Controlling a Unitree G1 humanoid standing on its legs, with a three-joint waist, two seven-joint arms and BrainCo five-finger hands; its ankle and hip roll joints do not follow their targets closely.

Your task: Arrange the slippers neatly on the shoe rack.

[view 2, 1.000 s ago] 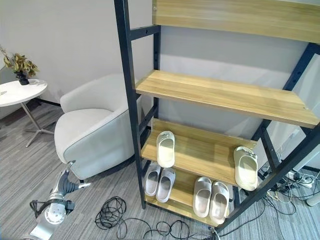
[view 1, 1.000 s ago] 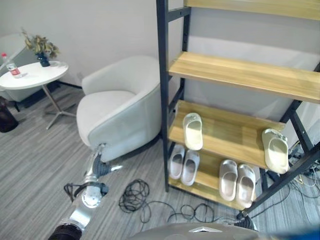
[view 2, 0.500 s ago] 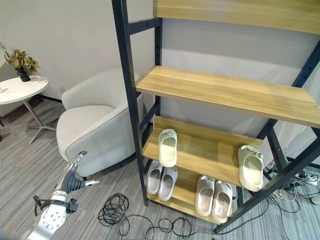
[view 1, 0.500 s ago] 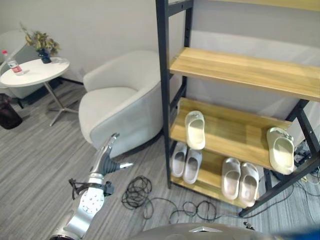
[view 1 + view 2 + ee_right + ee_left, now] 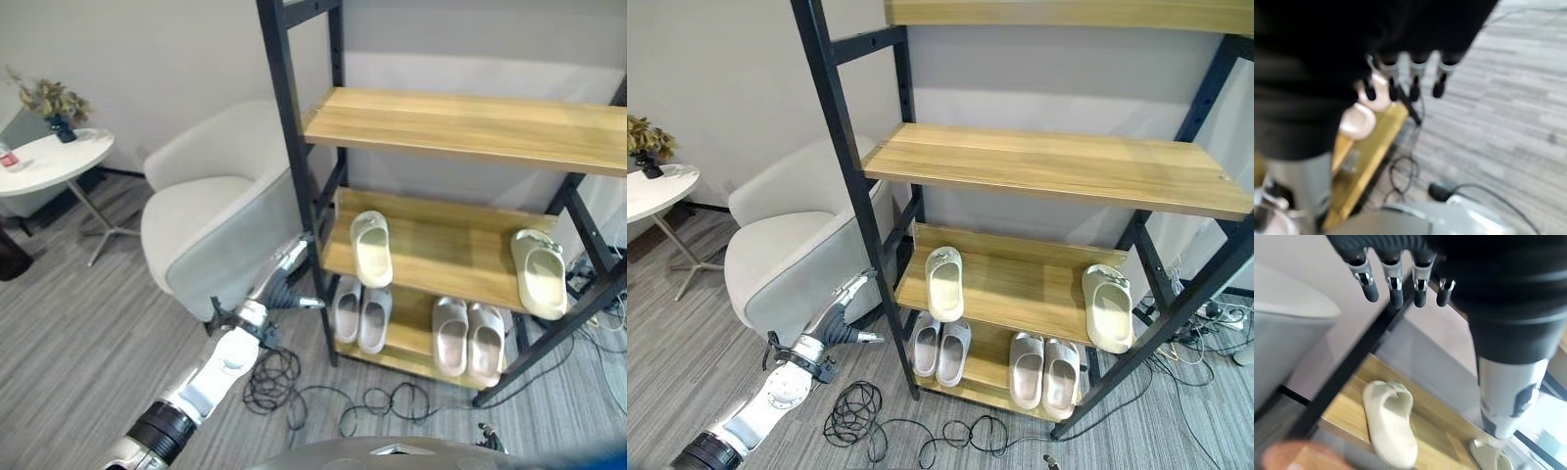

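The shoe rack (image 5: 294, 186) has a black frame and wooden shelves. On its middle shelf one cream slipper (image 5: 372, 250) lies at the left and another (image 5: 540, 274) at the right, far apart. The bottom shelf carries a pale pair (image 5: 360, 313) and a beige pair (image 5: 468, 338). My left hand (image 5: 284, 284) is open and empty, low beside the rack's front left post; past its fingers (image 5: 1396, 281) lies the left cream slipper (image 5: 1391, 423). My right hand (image 5: 1405, 73) hangs open and empty above the floor near the bottom shelf (image 5: 1371, 142).
A white armchair (image 5: 211, 230) stands just left of the rack, close behind my left arm. A round white side table (image 5: 49, 162) with a plant is at the far left. Loose black cables (image 5: 382, 401) lie on the grey carpet in front of the rack.
My left arm has risen and reached forward and right, from the floor by the armchair to the rack's left post. The head camera has also shifted toward the rack.
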